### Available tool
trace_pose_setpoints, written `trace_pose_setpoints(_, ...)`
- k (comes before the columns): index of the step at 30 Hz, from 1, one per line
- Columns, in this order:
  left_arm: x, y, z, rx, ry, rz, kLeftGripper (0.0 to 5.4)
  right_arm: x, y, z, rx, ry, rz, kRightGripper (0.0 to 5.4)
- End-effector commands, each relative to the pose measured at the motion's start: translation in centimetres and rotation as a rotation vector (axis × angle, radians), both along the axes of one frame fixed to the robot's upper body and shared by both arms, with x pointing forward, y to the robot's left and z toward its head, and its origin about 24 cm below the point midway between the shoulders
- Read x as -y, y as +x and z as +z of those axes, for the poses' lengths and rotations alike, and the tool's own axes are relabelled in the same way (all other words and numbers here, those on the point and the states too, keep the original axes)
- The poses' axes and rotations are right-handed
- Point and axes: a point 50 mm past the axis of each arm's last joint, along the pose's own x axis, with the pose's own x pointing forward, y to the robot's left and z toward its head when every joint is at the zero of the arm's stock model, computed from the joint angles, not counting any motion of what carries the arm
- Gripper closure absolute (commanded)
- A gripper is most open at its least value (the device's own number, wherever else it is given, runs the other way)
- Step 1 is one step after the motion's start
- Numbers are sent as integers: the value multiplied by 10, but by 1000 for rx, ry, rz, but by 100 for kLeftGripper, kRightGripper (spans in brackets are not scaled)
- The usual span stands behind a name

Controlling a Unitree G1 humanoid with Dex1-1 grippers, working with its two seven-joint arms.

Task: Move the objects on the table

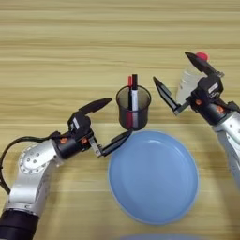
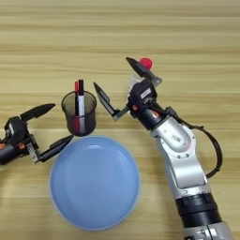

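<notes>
A dark translucent pen cup (image 1: 133,108) stands at the table's middle with a white marker (image 1: 134,97) and a red-capped marker (image 1: 130,82) upright in it. The round light-blue plate (image 1: 153,176) lies just in front of it. My left gripper (image 1: 121,117) is open at the cup's left side, one finger by the cup's rim and the other at the plate's edge. A small clear bottle (image 1: 188,83) with a red cap (image 2: 146,62) stands at the right. My right gripper (image 1: 170,67) is open, its fingers spread above the bottle, which it partly hides.
The light wood-grain table (image 1: 61,47) stretches bare behind the cup and to the far left. Both forearms come in from the near corners, the right one (image 2: 180,154) running beside the plate.
</notes>
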Motion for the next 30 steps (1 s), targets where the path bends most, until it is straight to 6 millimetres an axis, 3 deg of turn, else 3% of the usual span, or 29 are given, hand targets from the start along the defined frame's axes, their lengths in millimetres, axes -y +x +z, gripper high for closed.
trace_pose_setpoints(1,-5,8,15,66,-78,76,2,1,2,1,-6,7,-7,0)
trace_pose_setpoints(6,-7,28,29,110,-216,278,2,-1,2,-2,-19,12,-2,0)
trace_pose_setpoints(9,-14,42,35,157,-270,490,2,-2,2,-3,-23,13,-1,0)
trace_pose_setpoints(20,-28,71,17,181,-172,847,2,-6,5,-5,-52,18,2,0)
trace_pose_setpoints(30,-28,81,-6,116,-140,904,2,-12,17,-6,-114,-5,-1,0)
